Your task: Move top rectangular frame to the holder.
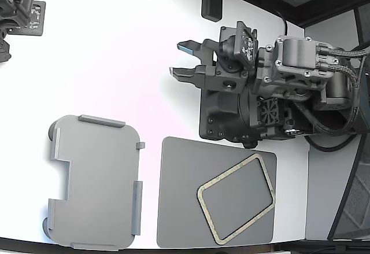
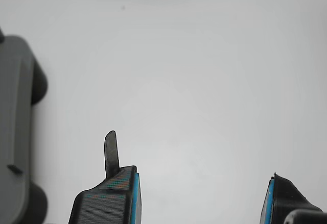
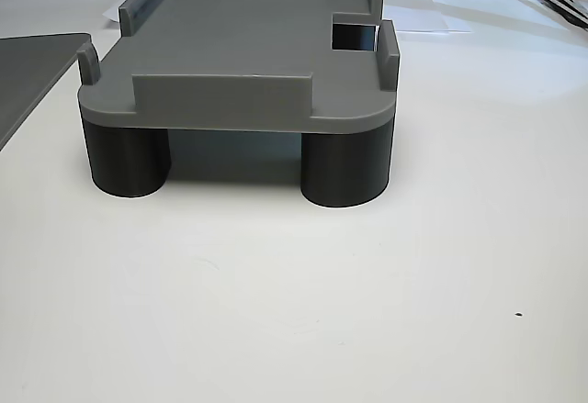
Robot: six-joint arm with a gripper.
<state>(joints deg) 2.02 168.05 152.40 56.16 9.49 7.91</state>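
Black two-fingered gripper [image 1: 184, 60] spread apart, grasping nothing, over bare white tabletop [image 1: 115, 51], thin beige rectangular frame [image 1: 236, 206] tilted on dark grey mat [image 1: 179, 208] near the front edge, light grey tabbed plastic holder [image 1: 95, 181] beside the mat.

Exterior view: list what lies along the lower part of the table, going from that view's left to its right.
The holder, bare on top → the dark grey mat → the rectangular frame, lying tilted on the mat's right part. The gripper sits higher in the picture, jaws open and holding nothing.
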